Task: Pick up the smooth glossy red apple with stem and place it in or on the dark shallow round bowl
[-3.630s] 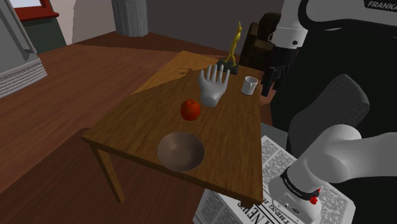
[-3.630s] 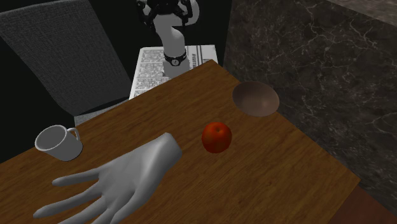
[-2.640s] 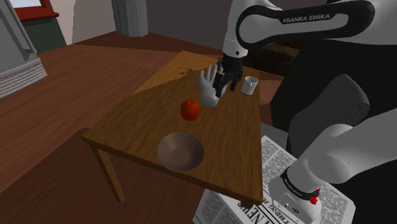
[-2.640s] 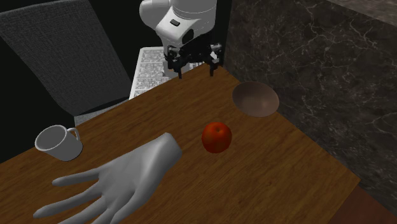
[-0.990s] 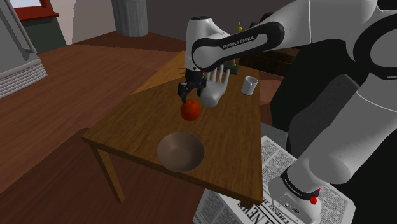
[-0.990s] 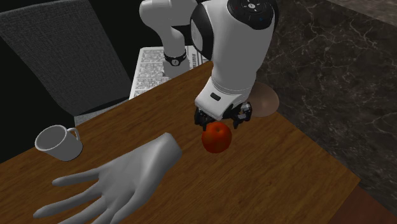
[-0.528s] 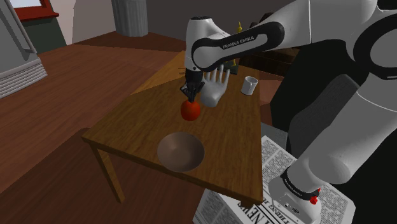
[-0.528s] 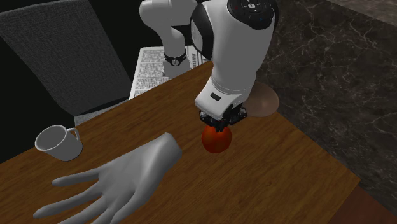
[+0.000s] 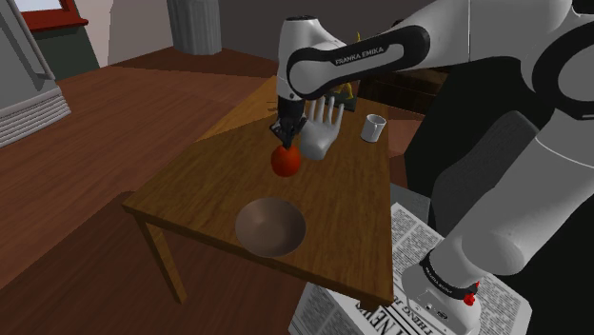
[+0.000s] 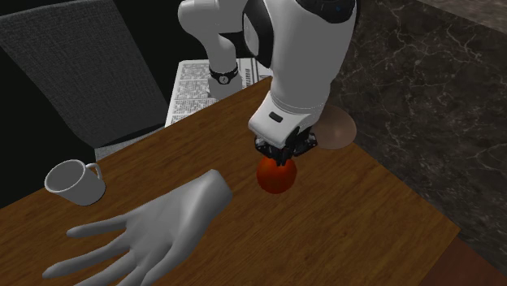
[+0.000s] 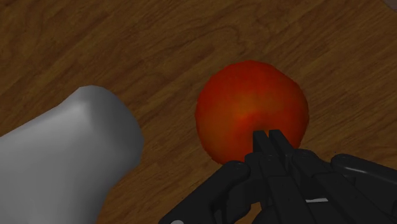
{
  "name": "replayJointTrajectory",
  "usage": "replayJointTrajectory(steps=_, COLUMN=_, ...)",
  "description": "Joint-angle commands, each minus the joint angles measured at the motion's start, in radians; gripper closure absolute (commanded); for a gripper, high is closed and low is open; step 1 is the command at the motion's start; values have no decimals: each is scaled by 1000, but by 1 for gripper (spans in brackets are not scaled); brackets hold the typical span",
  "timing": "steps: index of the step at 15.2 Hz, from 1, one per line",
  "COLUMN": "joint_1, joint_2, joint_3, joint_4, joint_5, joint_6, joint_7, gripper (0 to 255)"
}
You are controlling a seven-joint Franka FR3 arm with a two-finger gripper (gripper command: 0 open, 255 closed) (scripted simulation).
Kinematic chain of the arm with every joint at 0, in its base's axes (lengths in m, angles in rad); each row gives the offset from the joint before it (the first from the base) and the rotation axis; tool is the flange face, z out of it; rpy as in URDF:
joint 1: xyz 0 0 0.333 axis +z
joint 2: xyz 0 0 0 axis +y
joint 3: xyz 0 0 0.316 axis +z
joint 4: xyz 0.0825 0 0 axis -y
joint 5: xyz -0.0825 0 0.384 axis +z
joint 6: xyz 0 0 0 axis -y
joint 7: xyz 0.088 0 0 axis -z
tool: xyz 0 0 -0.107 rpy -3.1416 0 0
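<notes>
A glossy red apple [image 9: 284,164] [image 10: 276,177] [image 11: 245,111] is at the middle of the wooden table [image 9: 190,190]. My black gripper [image 9: 285,143] [image 10: 279,159] [image 11: 268,135] comes straight down onto its top, fingers pinched together at the stem, and the apple looks lifted a touch with it. The dark shallow round bowl [image 9: 270,226] stands near the table's front edge in the shoulder view. In the second exterior view the arm hides only the left part of the bowl [image 10: 343,130].
A grey model hand [image 9: 319,128] [image 10: 154,227] [image 11: 63,153] lies right beside the apple. A white mug [image 9: 373,127] [image 10: 75,182] stands farther off. A newspaper [image 9: 409,228] lies by the stand. A grey chair [image 10: 73,65] is behind the table.
The open fingers around the apple's top have shut at the stem. Since then the gripper and the apple have risen slightly.
</notes>
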Motion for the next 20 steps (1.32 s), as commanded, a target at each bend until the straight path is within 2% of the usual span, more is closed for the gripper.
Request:
replayJointTrajectory(steps=1, joint_1=0, joint_2=-13, joint_3=1, joint_4=10, joint_5=4, joint_6=-23, joint_7=-2, gripper=255)
replayJointTrajectory(steps=20, joint_1=-1, joint_2=-61, joint_3=0, joint_4=198, joint_5=20, joint_6=-257, joint_7=-17, gripper=255)
